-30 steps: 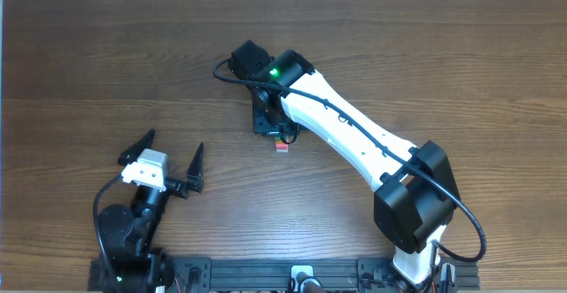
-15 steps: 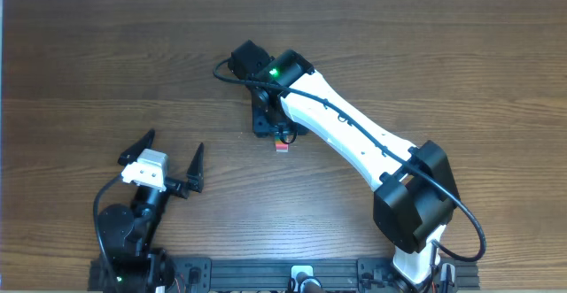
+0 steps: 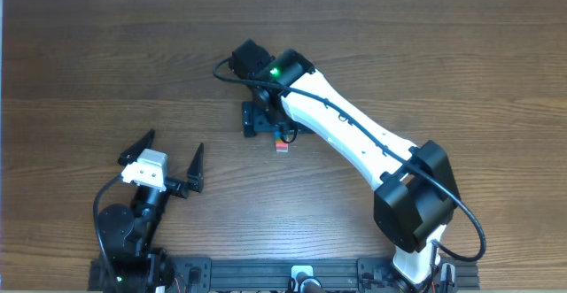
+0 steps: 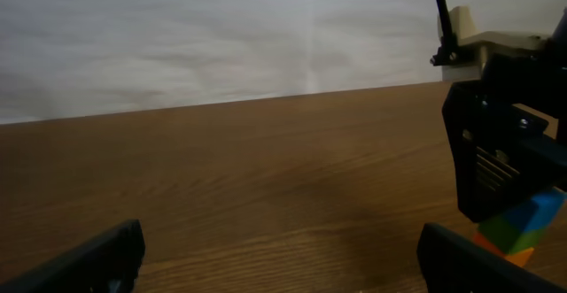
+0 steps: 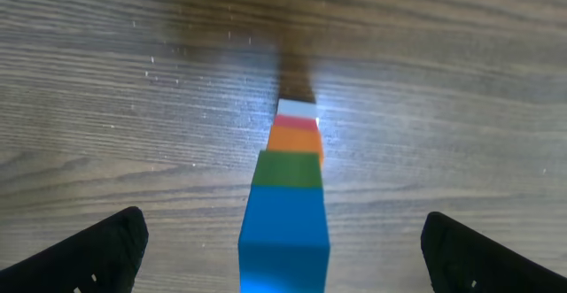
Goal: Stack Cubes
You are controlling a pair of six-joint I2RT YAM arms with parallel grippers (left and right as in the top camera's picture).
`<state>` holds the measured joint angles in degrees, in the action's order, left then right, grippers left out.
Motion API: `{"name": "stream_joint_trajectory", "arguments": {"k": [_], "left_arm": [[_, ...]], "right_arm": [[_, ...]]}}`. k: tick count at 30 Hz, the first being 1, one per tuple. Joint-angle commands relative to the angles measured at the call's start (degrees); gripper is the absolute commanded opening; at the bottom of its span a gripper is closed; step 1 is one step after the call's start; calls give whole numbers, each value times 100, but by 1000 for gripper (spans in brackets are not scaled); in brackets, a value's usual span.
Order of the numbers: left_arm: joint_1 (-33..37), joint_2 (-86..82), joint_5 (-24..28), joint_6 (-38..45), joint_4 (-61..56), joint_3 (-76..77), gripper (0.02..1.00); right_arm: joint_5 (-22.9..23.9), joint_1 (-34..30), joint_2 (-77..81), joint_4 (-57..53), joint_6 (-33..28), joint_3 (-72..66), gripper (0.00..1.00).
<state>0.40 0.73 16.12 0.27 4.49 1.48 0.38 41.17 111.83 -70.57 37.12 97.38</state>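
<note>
Five cubes make the stack (image 3: 282,146); from above, the right gripper (image 3: 264,121) over it has just opened wide. Left wrist: the left gripper (image 4: 279,240) gapes empty, well apart from the stack. Right wrist: fingers (image 5: 97,249) stand clear of the top blue cube (image 5: 284,231), so it looks placed.

**Stack near centre, left arm apart**

The cube stack (image 3: 282,146) stands on the table (image 3: 461,54), just left of the top view's centre. The right gripper (image 3: 255,120) hangs over it, with its fingers (image 5: 97,240) spread to either side and clear of it. The left gripper (image 3: 173,147) sits at lower left, well apart from the stack.
</note>
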Motion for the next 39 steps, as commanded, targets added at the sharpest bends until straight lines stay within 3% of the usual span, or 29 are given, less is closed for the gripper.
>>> {"name": "stream_joint_trajectory", "arguments": {"k": [1, 6, 12, 21, 24, 30, 39], "left_arm": [[-28, -52, 37, 98, -22, -42, 1000], [-28, -52, 37, 98, -22, -42, 1000], [-28, -52, 37, 98, -20, -42, 1000], [-28, -52, 35, 101, -20, -42, 1000], [-28, -52, 37, 98, -20, -42, 1000], [-28, -52, 35, 98, -20, -42, 1000], [-28, -52, 37, 98, -20, -42, 1000]], "right_arm": [[249, -461, 90, 101, -706, 380, 991], [555, -1095, 81, -50, -1416, 1329, 993], [1537, -1674, -549, -240, -2026, 1735, 993], [1598, -2942, -2455, -332, -2774, 1038, 991], [1373, -3392, -3294, -186, -2811, 413, 991], [164, -4068, -5259, 605, -3204, -1399, 991], [-514, -4236, -8205, 3073, -3357, -4859, 993]]}}
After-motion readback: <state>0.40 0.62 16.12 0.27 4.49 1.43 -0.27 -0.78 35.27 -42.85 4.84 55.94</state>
